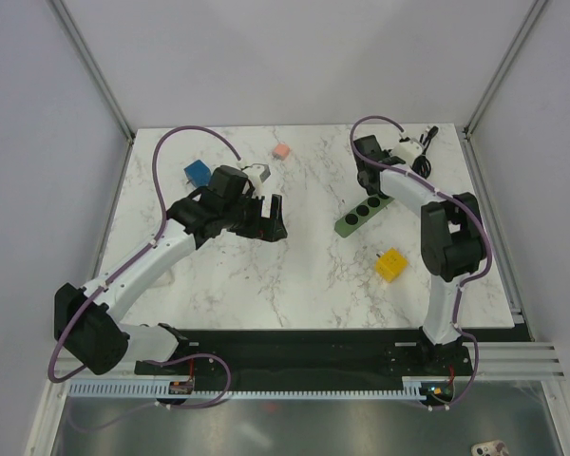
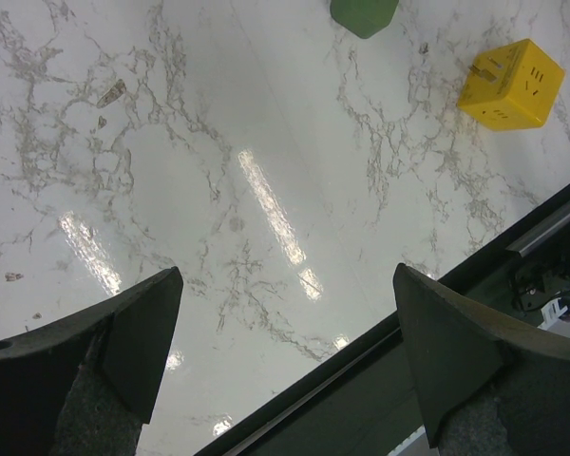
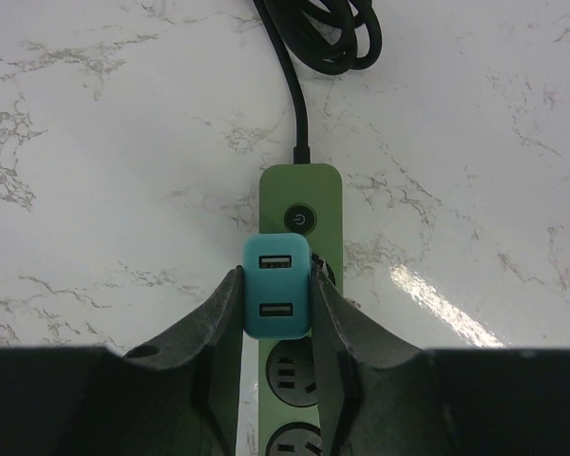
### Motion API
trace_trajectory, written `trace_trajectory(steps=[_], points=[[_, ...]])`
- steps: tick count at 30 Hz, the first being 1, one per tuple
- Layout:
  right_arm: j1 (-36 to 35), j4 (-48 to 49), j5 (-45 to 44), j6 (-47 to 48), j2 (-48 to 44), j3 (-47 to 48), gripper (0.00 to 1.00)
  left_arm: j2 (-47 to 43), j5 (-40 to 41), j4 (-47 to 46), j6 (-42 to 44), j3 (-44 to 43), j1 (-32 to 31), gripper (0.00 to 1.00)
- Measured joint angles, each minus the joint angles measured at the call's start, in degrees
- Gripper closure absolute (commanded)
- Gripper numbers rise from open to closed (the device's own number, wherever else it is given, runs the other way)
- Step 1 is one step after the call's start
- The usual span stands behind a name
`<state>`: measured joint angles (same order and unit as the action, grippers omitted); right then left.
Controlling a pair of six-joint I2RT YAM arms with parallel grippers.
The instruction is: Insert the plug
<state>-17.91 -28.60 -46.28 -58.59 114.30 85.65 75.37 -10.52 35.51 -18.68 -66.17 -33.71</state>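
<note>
Right fingers tight on teal plug above green power strip (left fingers apart)

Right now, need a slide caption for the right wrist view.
Right gripper holding a teal USB charger over the green power strip, beside its switch.

Left arm: reaching forward and right, elbow bent.
Left gripper: fingers spread wide (tilted downward).
Right arm: folded at the elbow, forearm reaching forward.
Right gripper: fingers clamped on the plug.
</note>
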Motion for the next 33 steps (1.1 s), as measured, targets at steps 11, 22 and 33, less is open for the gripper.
trace_trajectory(steps=[11,22,33], points=[[-0.94,1.33,-0.57,-1.22,0.70,-1.86,1.00,-0.11,0.09,0.00,0.00,0.02,0.00,0.00],[-1.07,1.86,-0.92,-1.03,0.79,-2.01,1.00,-1.16,1.38,0.00,0.00,0.04,0.00,0.00],[-0.09,1.55,2.27,1.49,-0.33,-1.79,0.55,-1.57,2.34,0.02,0.00,0.26,0.02,0.00]])
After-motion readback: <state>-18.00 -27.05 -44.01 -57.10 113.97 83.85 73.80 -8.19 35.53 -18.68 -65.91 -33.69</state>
